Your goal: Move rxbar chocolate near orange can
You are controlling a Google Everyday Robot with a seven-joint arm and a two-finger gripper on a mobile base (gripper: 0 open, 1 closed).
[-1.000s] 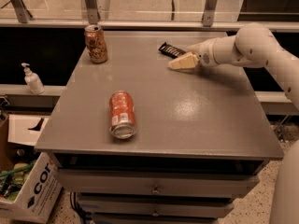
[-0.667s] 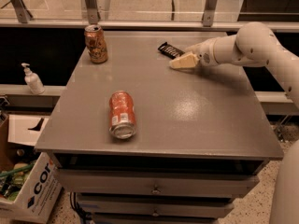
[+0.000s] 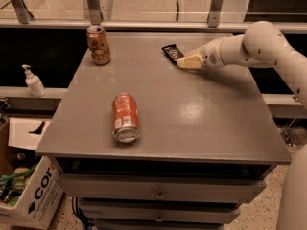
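Progress is small: the chocolate bar [image 3: 171, 52] lies flat at the back of the table [image 3: 201, 123], well apart from the upright orange can [image 3: 98, 44]. The gripper [image 3: 188, 62] is just beside the bar, closed. The whole move is left. The cardboard box [image 3: 33, 200] on the floor holds unclear green things.
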